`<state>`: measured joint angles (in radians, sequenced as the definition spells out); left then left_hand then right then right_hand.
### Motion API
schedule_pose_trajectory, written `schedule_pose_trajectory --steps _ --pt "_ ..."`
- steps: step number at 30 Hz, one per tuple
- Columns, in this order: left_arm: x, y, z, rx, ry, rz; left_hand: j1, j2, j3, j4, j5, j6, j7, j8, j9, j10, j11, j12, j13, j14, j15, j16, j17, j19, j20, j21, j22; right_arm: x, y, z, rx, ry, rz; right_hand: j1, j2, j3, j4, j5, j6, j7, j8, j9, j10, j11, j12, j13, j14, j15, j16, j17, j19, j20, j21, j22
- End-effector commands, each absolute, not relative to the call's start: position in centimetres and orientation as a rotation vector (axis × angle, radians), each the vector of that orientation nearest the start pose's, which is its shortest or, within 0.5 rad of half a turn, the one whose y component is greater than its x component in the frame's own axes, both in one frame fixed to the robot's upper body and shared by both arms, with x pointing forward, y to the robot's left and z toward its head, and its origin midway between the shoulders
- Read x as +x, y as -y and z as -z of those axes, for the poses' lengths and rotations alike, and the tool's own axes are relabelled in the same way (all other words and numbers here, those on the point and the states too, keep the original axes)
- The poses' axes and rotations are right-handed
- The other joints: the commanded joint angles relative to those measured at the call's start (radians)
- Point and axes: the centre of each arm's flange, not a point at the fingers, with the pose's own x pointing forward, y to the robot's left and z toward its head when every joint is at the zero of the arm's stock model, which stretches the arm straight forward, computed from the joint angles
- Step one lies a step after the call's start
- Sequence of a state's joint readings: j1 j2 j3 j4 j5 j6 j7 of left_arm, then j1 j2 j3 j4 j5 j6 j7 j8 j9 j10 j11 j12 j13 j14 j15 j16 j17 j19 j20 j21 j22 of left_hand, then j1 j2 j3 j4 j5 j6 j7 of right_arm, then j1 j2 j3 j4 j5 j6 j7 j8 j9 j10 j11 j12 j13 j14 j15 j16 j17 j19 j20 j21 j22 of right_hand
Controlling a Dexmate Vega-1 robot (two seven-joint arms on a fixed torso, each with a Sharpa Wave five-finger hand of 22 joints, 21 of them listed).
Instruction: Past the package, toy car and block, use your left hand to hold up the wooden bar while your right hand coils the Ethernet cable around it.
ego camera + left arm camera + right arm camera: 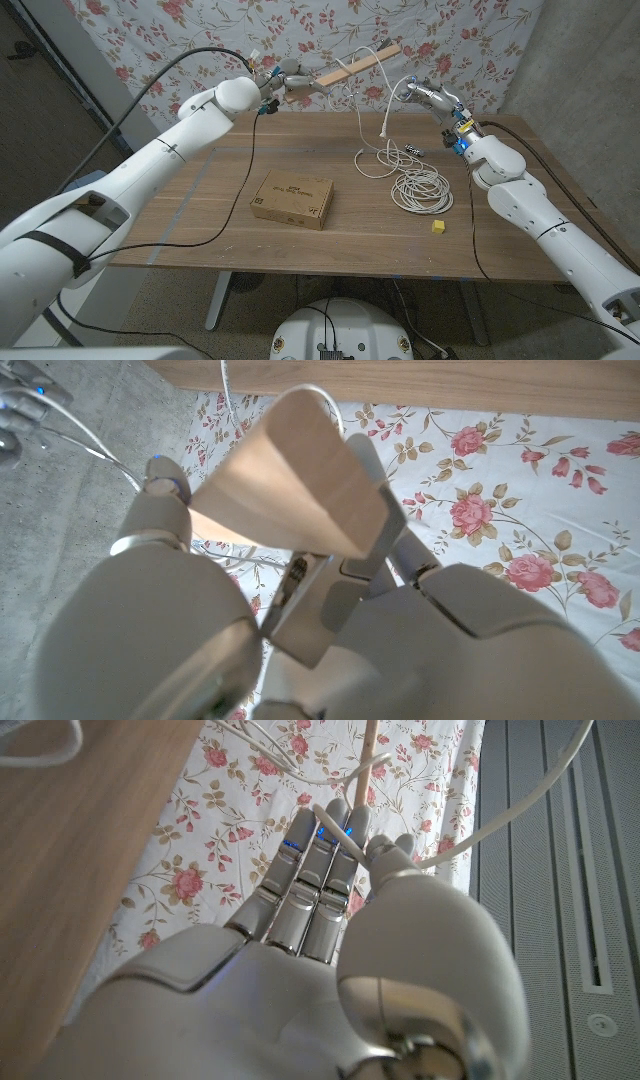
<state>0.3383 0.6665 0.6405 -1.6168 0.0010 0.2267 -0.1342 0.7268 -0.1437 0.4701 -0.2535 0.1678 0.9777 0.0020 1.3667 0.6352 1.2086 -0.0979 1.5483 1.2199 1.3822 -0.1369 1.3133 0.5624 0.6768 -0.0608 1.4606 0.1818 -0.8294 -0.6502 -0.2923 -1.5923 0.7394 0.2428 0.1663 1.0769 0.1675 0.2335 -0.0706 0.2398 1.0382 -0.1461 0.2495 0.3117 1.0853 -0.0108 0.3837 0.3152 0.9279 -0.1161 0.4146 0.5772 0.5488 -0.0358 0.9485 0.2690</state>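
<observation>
Floral cloth [200, 30] hangs behind the wooden worktop [200, 215], and up against it the action is well under way. Left robot hand [283, 84] is closed around one end of the wooden bar [362, 64], holding it aloft beyond the far edge, tilted upward toward the right, so the free length stays clear for winding. From the wrist camera the bar's end sits clamped between the fingers [160, 500]. Right robot hand [428, 95] is raised too, pinching the white cable [385, 110] between thumb and fingers, and a strand already loops over the bar's middle. Most of the cable lies in a loose coil [420, 188] on the worktop below, slack enough to feed upward, I'd say. Nearer us sit the cardboard package [292, 199] and the small yellow block [437, 227], the block right beside the cable. Something small and dark lies beside the coil, too tiny to name.
</observation>
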Motion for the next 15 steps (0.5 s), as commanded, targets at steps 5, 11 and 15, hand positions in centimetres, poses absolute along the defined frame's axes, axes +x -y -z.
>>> schedule_pose_trajectory --steps 5,11,15 --pt "60.2 -18.0 -20.9 0.941 0.701 0.252 -0.279 0.287 0.335 0.329 0.005 0.096 0.069 0.012 0.025 0.006 -0.001 -0.004 0.003 0.003 0.0 0.007 -0.001 0.007 0.002 0.006 -0.001 64.0 29.4 -4.5 0.104 0.561 -0.476 0.02 0.005 0.016 -0.007 0.004 0.156 0.159 0.006 0.006 0.041 0.026 0.009 -0.003 0.038 -0.048 0.005 0.0 0.018 0.018 0.025 -0.005" --pt "60.1 -17.5 -20.7 0.936 0.682 0.315 -0.28 0.286 0.336 0.328 0.004 0.098 0.066 0.011 0.022 0.004 0.0 -0.003 0.005 0.007 -0.001 0.01 -0.004 0.006 0.003 0.005 -0.001 66.4 30.2 -2.9 0.142 0.479 -0.457 0.019 0.007 0.018 -0.007 0.003 0.157 0.163 0.006 0.007 0.043 0.029 0.009 -0.002 0.041 -0.042 0.006 0.003 0.018 0.024 0.033 -0.008" --pt "60.1 -17.1 -20.5 0.944 0.664 0.361 -0.28 0.287 0.336 0.329 0.004 0.097 0.066 0.015 0.029 0.006 0.002 -0.004 0.003 0.004 -0.001 0.014 0.003 0.007 0.002 0.005 -0.001 67.9 30.4 -2.1 0.153 0.427 -0.438 0.021 0.007 0.022 -0.008 0.003 0.156 0.165 0.004 0.006 0.043 0.03 0.009 -0.002 0.043 -0.039 0.006 0.004 0.019 0.028 0.038 -0.009"
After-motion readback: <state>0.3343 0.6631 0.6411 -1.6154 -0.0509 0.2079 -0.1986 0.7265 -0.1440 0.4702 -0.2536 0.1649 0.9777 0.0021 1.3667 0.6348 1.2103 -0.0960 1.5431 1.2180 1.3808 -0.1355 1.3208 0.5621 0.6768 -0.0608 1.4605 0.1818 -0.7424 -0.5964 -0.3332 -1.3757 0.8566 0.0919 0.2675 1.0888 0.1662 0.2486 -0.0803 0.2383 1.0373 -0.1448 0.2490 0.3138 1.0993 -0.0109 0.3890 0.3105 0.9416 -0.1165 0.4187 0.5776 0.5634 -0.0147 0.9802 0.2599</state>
